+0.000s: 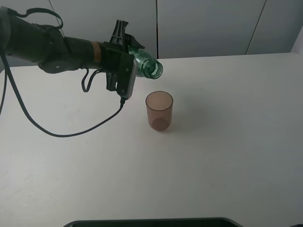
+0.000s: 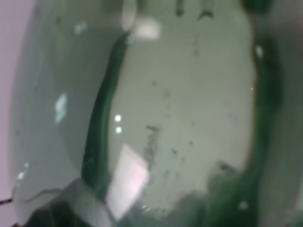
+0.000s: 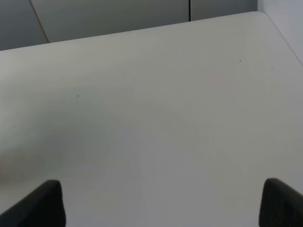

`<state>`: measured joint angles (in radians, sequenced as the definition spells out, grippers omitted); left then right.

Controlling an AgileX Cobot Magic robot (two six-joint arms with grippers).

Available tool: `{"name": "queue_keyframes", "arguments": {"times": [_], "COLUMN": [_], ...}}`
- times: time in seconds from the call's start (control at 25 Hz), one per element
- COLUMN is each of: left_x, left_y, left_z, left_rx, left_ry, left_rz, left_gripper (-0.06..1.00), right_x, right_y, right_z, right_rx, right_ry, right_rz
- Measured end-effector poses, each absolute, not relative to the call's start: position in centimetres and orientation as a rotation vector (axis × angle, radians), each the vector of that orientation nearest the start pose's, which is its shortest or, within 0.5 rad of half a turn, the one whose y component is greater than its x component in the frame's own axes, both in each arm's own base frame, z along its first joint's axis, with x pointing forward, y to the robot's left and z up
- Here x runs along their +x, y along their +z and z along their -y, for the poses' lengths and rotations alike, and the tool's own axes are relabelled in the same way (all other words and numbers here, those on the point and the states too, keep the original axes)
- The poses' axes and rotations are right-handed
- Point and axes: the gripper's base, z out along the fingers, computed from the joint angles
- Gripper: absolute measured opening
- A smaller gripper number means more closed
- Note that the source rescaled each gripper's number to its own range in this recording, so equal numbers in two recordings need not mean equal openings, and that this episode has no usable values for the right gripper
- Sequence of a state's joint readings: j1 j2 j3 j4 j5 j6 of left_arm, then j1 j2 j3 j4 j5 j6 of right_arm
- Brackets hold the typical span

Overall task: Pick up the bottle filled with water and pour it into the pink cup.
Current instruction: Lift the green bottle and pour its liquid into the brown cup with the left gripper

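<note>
Left arm (image 1: 47, 47) outstretched from the left, wrist rolled sideways, left gripper (image 1: 129, 54) clamped tight; right gripper (image 3: 161, 203) wide apart.

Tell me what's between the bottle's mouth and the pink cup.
Nothing: in the exterior high view only bare table shows between the bottle and the pink cup.

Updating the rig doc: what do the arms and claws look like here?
Left arm: black cylindrical links, a tan band near the wrist, a grey box-shaped camera module beneath it, and a thin black cable looping over the white table. Left claw: black, angular. Right claw: only two dark fingertips show; its arm is out of view.
</note>
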<state>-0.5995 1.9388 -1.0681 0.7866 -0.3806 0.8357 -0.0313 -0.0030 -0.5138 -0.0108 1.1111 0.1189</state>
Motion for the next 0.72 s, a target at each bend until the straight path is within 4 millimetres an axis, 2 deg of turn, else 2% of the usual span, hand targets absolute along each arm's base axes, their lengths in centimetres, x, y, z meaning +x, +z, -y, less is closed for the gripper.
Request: {"name": "queue_keyframes", "arguments": {"times": [0.72], "left_x": [32.22], "left_y": [16.52], "left_z": [24.96], "left_rx": [1.969], "left_ry": [0.377], "left_rz": [-0.781], "left_gripper": [0.0], "right_x": [-0.91], "right_y": [27.7], "right_z": [0.06], "right_rx": [0.157], "right_ry": [0.041], "right_rz": [-2.072]}}
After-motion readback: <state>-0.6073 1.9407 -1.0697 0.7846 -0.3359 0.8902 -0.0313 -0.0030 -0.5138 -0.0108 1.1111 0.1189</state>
